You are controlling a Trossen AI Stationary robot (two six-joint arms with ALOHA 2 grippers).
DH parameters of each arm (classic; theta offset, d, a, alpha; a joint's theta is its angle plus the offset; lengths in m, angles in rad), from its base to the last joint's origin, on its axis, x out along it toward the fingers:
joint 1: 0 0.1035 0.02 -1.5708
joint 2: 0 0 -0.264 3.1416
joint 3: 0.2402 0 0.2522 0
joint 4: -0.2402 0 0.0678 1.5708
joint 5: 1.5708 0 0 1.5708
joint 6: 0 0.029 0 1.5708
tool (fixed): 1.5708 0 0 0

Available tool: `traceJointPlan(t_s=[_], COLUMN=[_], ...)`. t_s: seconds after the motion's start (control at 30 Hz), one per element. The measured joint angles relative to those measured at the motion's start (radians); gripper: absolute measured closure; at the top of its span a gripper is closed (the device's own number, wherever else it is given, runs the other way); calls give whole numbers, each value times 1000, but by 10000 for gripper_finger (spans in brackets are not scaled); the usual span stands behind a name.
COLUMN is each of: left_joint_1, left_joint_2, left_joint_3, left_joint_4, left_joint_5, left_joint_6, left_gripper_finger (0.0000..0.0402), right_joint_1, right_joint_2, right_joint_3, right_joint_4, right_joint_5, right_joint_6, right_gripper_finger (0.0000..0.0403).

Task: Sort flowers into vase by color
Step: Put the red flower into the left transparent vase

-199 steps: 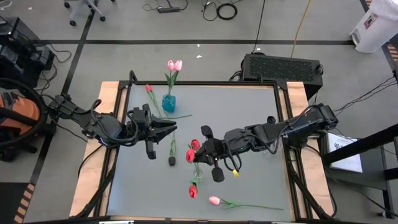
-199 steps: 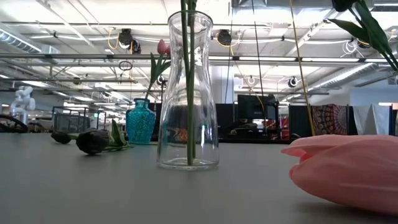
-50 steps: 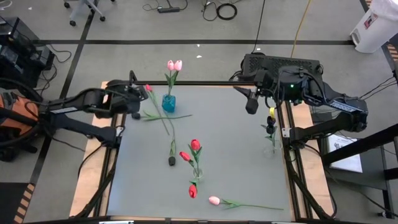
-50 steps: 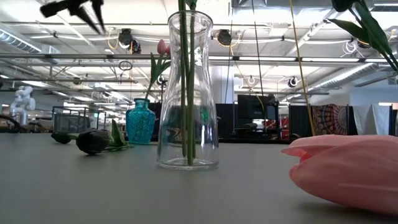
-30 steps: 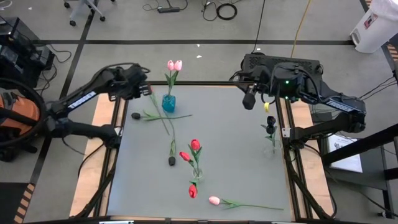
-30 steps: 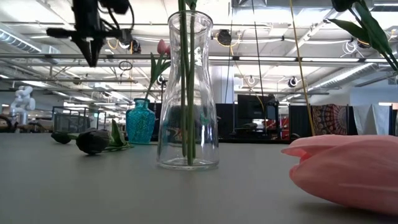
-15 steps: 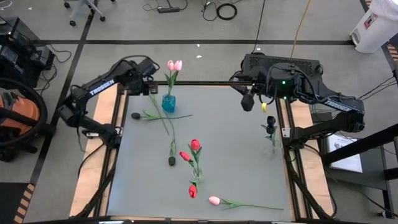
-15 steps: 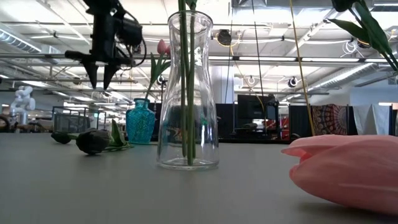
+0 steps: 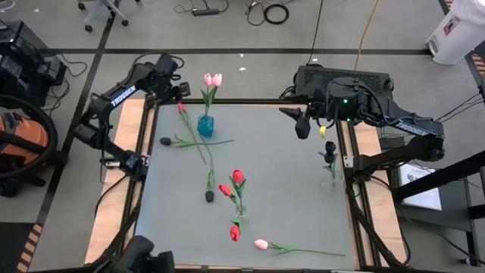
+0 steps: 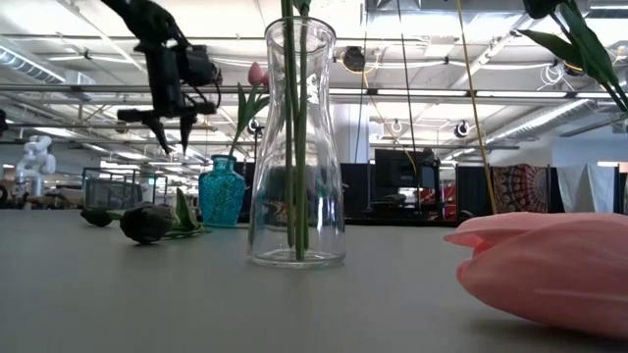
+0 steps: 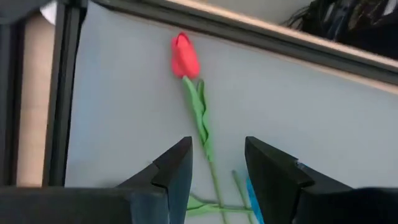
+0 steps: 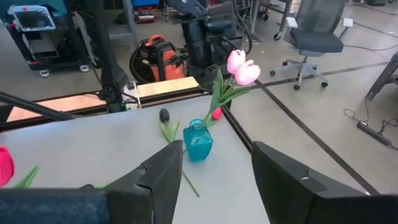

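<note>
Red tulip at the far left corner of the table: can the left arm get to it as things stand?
Probably yes. The left gripper hangs open right above the red tulip, which lies flat on bare table; nothing covers it, and the blue vase stands off to the side.

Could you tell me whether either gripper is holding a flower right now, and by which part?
Nothing is held. The left gripper hangs open above the red tulip lying on the table; the right gripper is open too.

grey office chair on castors on floor | orange-black vacuum cleaner beyond table | white bin at room's corner
</note>
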State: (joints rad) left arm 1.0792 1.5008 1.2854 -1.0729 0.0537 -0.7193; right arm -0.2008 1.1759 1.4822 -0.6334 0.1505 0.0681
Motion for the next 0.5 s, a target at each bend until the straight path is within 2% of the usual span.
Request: traceJointPlan(t_s=[0.5], left_joint_1=[-35], left_joint_2=[195], left_joint_3=[-4], left_joint_4=[-9], left_joint_5=[17], left_joint_6=[-8], left_gripper_finger=[248], right_joint_1=[0], right_joint_2=[0], right_joint_3=[0], right_joint_4=[-8], right_joint_5=[0], right_joint_6=[44], right_gripper_finger=[218])
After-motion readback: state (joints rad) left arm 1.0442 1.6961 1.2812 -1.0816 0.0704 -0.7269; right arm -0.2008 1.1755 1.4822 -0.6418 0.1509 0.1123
